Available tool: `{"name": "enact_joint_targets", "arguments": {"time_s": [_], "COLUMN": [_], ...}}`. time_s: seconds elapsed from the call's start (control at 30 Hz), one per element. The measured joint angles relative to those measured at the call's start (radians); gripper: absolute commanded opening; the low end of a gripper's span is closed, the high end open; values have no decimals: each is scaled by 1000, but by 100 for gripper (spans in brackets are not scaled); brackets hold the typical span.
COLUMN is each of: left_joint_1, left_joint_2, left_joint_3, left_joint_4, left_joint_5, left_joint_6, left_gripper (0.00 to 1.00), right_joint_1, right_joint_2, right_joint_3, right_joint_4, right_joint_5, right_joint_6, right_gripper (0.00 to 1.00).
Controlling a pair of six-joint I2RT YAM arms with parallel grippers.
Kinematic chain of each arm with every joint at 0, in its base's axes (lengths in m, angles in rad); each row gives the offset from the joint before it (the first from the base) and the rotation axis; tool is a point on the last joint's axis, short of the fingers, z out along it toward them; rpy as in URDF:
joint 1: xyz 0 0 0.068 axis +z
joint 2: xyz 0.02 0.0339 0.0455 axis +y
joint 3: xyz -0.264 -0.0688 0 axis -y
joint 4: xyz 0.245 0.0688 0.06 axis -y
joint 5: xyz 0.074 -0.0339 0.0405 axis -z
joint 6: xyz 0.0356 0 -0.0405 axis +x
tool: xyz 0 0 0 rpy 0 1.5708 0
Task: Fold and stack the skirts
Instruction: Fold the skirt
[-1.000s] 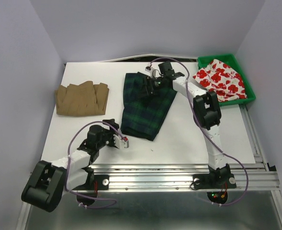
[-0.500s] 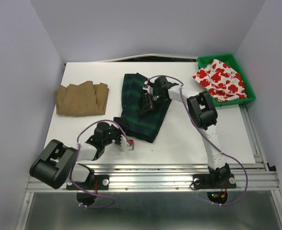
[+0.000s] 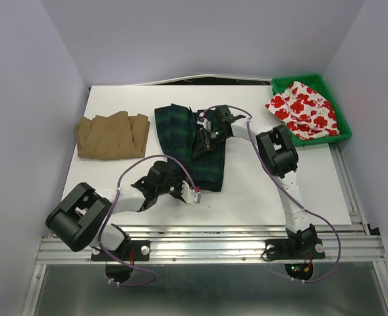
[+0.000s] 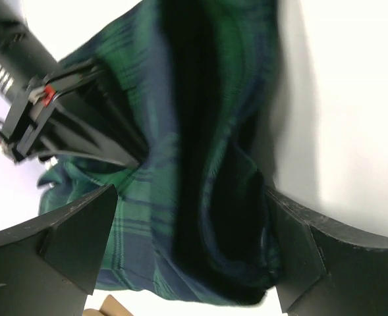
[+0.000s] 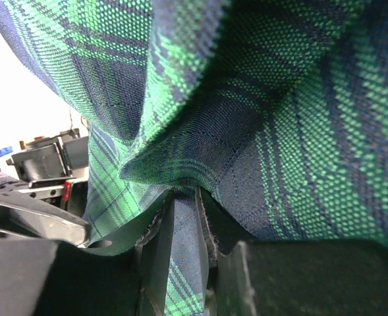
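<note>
The dark green-navy plaid skirt [image 3: 174, 128] lies bunched in the middle of the table. My right gripper [image 3: 204, 140] is shut on a fold of it, and in the right wrist view plaid cloth [image 5: 259, 99] is pinched between the jaws [image 5: 180, 250]. My left gripper [image 3: 194, 193] stands open at the skirt's near edge. In the left wrist view its fingers [image 4: 75, 243] straddle the plaid hem [image 4: 200, 197] without closing. The tan-brown pleated skirt [image 3: 112, 135] lies flat at the left. The white skirt with red flowers [image 3: 304, 108] sits in the bin.
A green plastic bin [image 3: 299, 79] stands at the back right corner of the white table [image 3: 273, 191]. The right arm's body [image 4: 42, 112] shows in the left wrist view, close above the plaid cloth. A metal rail [image 3: 246, 247] runs along the near edge.
My right gripper shut on the plaid skirt's far part. The left arm swung right to the skirt's near edge, still open.
</note>
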Motion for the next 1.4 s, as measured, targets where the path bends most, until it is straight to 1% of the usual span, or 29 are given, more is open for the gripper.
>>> {"name": "enact_joint_targets", "arguments": {"time_s": [0.1,0.13,0.3,0.33,0.53,0.57,0.67,0.77,0.8,0.87,0.9,0.97,1.0,1.1,1.17,1.2,1.23,1.3,1.33,1.4], "left_joint_1": [-21,-33,-90,-96,-212,-233,-292,-324,-328,-330,-330,-330,-330,-330,-330,-329,-329,-326,-323,-317], "left_joint_2": [29,36,60,60,61,61,61,63,66,80,90,109,111,108,95,81,72,48,30,-14], "left_joint_3": [55,69,98,100,110,110,106,85,84,84,84,84,84,90,105,121,134,177,205,243], "left_joint_4": [-8,-8,-32,-36,-78,-80,-77,-61,-58,-47,-47,-51,-58,-81,-113,-152,-173,-256,-317,-403], "left_joint_5": [-61,-92,-223,-243,-394,-407,-460,-503,-513,-540,-555,-578,-586,-606,-609,-608,-606,-592,-574,-542], "left_joint_6": [-92,-130,-233,-244,-315,-319,-320,-320,-320,-325,-326,-328,-333,-343,-349,-361,-371,-401,-420,-451], "left_gripper": [97,94,91,91,92,98,98,87,77,65,53,42,31,14,6,3,0,0,0,0], "right_joint_1": [-2,-2,-4,-4,-6,-6,-6,-6,-6,-6,-6,-6,-6,-5,-4,-2,0,9,12,26], "right_joint_2": [0,0,0,1,11,11,13,14,14,14,14,13,11,-5,-22,-35,-51,-94,-112,-153], "right_joint_3": [-7,-8,-15,-15,-14,-14,-14,-14,-14,-14,-15,-16,-21,-45,-71,-89,-106,-142,-146,-140], "right_joint_4": [13,15,26,27,32,33,35,35,35,35,36,37,40,51,60,65,70,70,67,56], "right_joint_5": [-7,-8,-14,-15,-35,-37,-42,-42,-43,-43,-43,-46,-48,-47,-43,-37,-25,5,25,84], "right_joint_6": [15,19,30,31,53,54,59,60,60,60,59,55,51,34,13,5,-8,-26,-39,-64], "right_gripper": [27,27,27,27,28,28,28,28,28,28,28,28,28,27,30,34,46,56,63,69]}}
